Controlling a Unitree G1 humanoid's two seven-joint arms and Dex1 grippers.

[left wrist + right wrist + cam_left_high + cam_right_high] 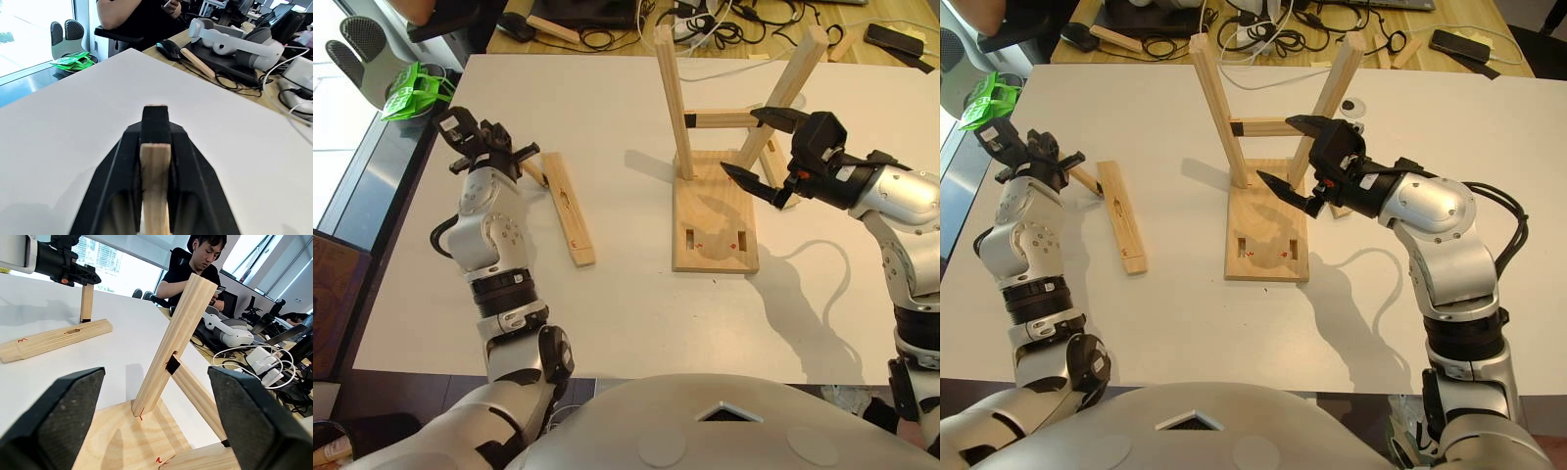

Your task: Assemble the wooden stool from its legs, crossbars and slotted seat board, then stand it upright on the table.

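Far left: left gripper (pixel 517 157) closed tight on a short crossbar (pixel 87 301), fingers pinching its upper end. Holds that piece on end, lower end down at the white table (pixel 607 313), just beside the far end of a loose leg (pixel 568 211); contact between the two hard to judge. Loose leg flat on the table, slotted face up, well apart from the rest of the stool.

Centre: seat board (pixel 715 230) flat on the table, two empty slots (pixel 690 236) at its near end. Carries two legs at its far end: an upright leg (pixel 674 98) on the left and a tilted leg (pixel 788 88) leaning away to the right, joined by a joining crossbar (pixel 720 119).

Right: right gripper (pixel 741 142) wide open, gripping nothing. Hangs above the board's far right corner, fingers spread either side of the tilted leg's lower part, near the joining crossbar's end; touching or not, cannot tell.
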